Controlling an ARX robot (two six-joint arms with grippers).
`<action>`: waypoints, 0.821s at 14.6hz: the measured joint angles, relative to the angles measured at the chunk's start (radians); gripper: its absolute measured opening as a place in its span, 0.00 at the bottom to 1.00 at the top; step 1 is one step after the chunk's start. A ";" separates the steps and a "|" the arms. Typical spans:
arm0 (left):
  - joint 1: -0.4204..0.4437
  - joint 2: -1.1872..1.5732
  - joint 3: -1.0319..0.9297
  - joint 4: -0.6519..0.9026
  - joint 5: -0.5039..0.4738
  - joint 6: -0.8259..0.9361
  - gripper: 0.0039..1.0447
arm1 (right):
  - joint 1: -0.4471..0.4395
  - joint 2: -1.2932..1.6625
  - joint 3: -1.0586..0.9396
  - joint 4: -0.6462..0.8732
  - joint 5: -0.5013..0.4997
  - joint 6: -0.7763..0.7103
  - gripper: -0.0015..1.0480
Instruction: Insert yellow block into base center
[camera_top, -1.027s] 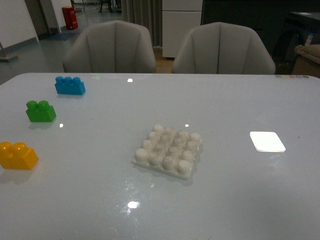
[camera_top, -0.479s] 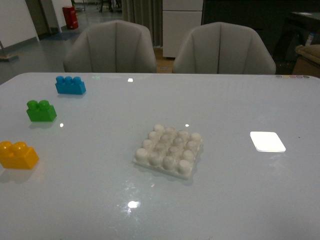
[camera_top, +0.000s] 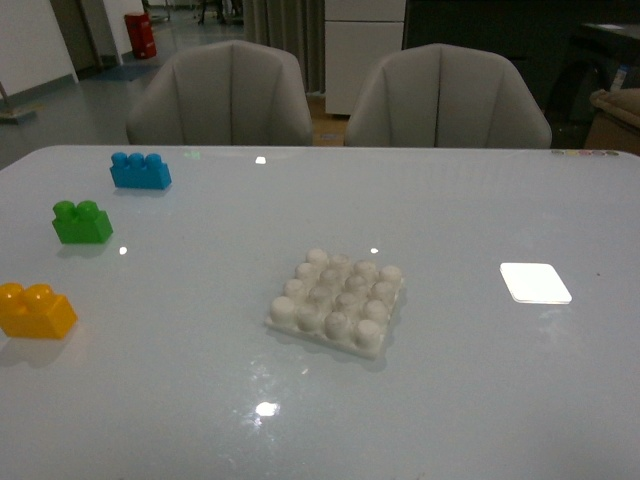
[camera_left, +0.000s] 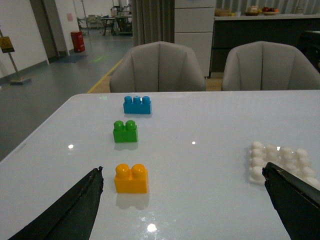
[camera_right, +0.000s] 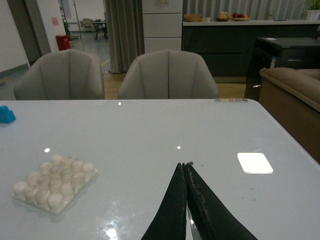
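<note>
Bricks stood in a loose line down my left side of the table (camera_top: 480, 400). The blue brick (camera_top: 140, 171) was farthest from me, the green brick (camera_top: 82, 222) nearer, and the yellow block (camera_top: 37, 311) nearest, well in from the table's left edge. It sat upright on the surface with its two studs up. The base (camera_top: 337, 301) lay flat near the middle of the table, well apart from the yellow block and to its right, its studs uncovered. A smooth white square (camera_top: 535, 283) lay further right, apart from the base.

My left gripper (camera_left: 182, 175) hung over the table with its fingers (camera_left: 85, 200) spread wide, holding nothing. In its wrist view the yellow block sat just beyond one finger and the base just beyond the other. My right gripper (camera_right: 184, 165) was closed, fingertips meeting, empty. In its wrist view the base lay to one side and the white square to the other.
</note>
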 joint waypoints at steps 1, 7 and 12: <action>0.000 0.000 0.000 0.000 0.000 0.000 0.94 | 0.000 -0.007 0.000 -0.005 0.000 0.000 0.02; 0.000 0.000 0.000 0.000 0.000 0.000 0.94 | 0.000 -0.061 0.000 -0.066 0.000 0.000 0.02; 0.000 0.000 0.000 0.000 0.000 0.000 0.94 | 0.000 -0.112 0.000 -0.114 0.000 0.000 0.02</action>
